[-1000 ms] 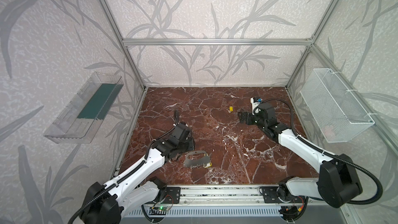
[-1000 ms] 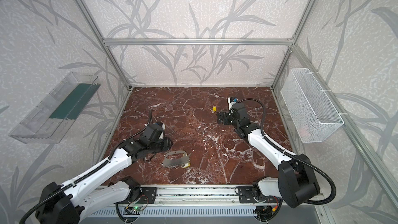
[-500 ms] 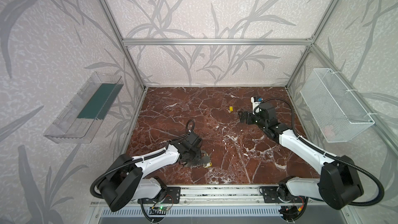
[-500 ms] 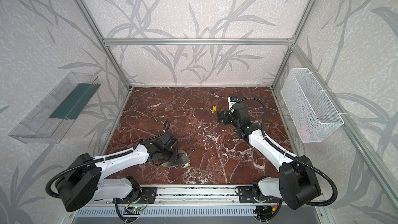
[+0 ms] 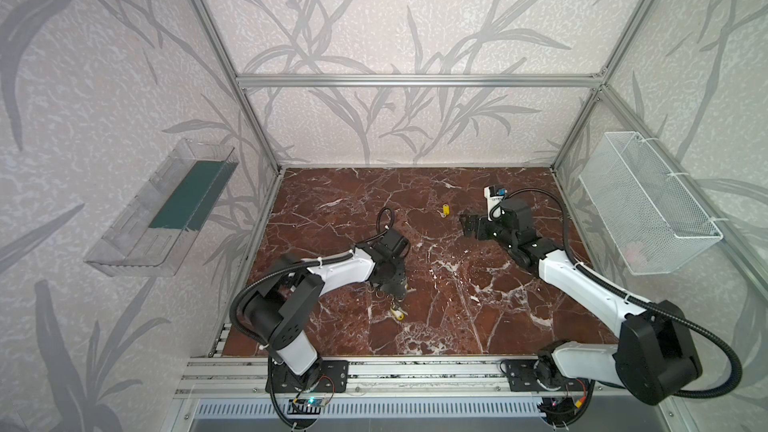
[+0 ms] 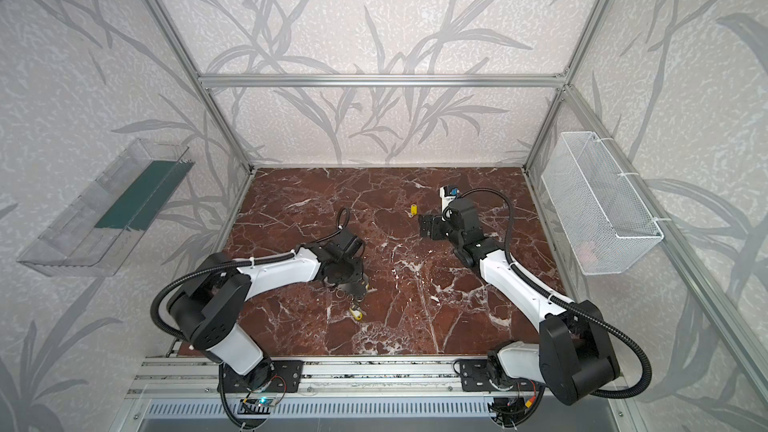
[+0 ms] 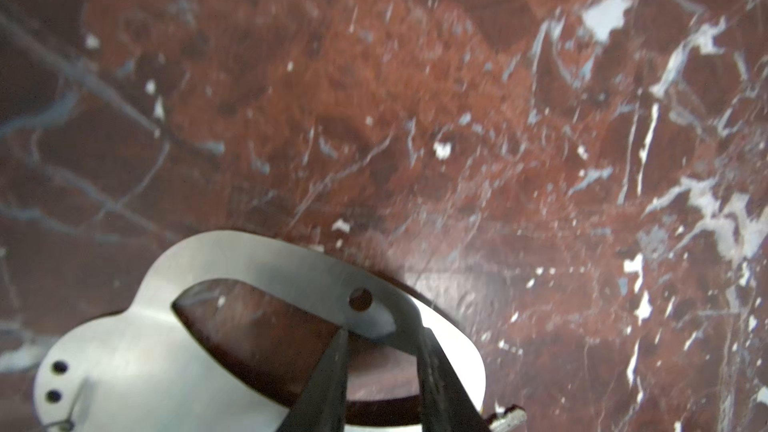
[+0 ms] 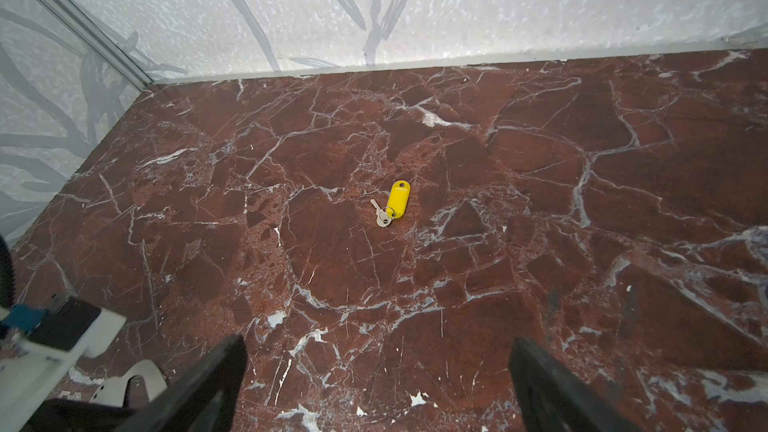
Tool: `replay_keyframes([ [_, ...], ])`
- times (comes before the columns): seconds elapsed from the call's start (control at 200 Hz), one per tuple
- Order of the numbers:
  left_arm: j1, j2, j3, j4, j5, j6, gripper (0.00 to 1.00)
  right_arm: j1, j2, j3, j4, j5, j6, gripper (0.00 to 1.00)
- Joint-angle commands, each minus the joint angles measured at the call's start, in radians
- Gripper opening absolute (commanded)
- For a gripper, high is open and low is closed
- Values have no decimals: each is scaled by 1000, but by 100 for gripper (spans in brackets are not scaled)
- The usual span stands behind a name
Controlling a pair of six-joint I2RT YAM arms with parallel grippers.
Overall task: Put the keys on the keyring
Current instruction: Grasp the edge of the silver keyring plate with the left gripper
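One key (image 8: 398,200), yellow-tagged with a small metal blade on its loop, lies toward the back edge of the red marble counter (image 5: 478,322), right of middle, and the right gripper (image 8: 378,342) hangs well above the counter near it, jaws spread wide and aimed at it. A second key (image 5: 397,315) lies nearer the front edge, left of middle, just in front of the left gripper (image 7: 380,332). That gripper is pinched narrow on the curved band of the keyring (image 7: 249,255), one fingertip at the slot's edge and the other over the band.
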Motion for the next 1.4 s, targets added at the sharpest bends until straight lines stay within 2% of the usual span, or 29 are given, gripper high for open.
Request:
replay_keyframes([
  [0.0,55,90,50,0,-11,42,31,3,-18,-6,13,9,-14,99],
  [0.135,108,120,133,-22,49,57,33,3,-17,3,-9,1,-23,99],
  [0.325,109,16,141,-106,0,72,40,4,-3,26,-42,29,-36,99],
  [0.42,108,-76,74,-113,4,65,40,5,-1,35,-44,38,-16,99],
  [0.575,109,-223,-58,-123,10,57,40,7,-43,-19,63,-89,-52,99],
  [0.75,109,-309,-194,-72,52,75,36,13,-24,-3,51,-120,-52,99],
  [0.92,111,-299,-231,-28,66,99,32,15,-8,11,36,-148,-48,99],
  [1.395,146,-145,-166,48,165,115,31,16,-30,8,29,-152,-56,99],
])
